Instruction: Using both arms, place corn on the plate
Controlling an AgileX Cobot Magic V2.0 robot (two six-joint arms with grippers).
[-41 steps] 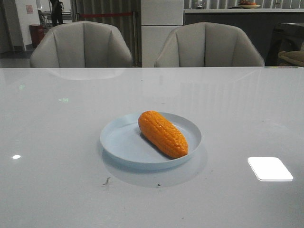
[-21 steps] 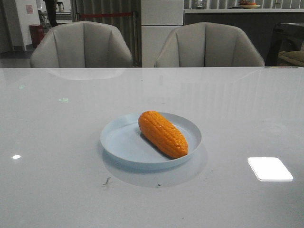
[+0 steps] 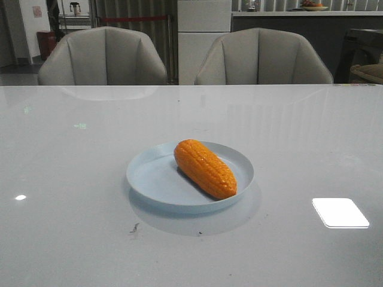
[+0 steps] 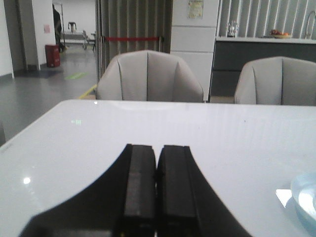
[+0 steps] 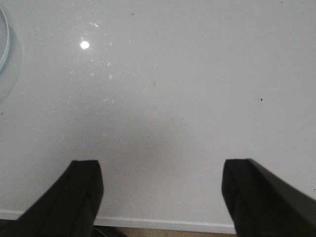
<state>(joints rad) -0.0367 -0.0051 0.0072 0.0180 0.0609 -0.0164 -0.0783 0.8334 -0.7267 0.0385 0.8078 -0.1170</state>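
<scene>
The orange corn (image 3: 204, 168) lies diagonally inside the pale blue plate (image 3: 149, 179) near the middle of the white table. Neither gripper shows in the front view. In the left wrist view my left gripper (image 4: 157, 148) is shut and empty, well above bare table, with the plate's rim (image 4: 302, 190) showing at the frame's edge. In the right wrist view my right gripper (image 5: 160, 168) is open wide and empty above bare table near its front edge, and a sliver of the plate's rim (image 5: 5, 39) shows at the frame's edge.
Two grey chairs (image 3: 105, 57) (image 3: 263, 57) stand behind the table's far edge. A bright light reflection (image 3: 340, 212) lies on the table at the right front. The table's front edge (image 5: 163, 224) shows under the right gripper.
</scene>
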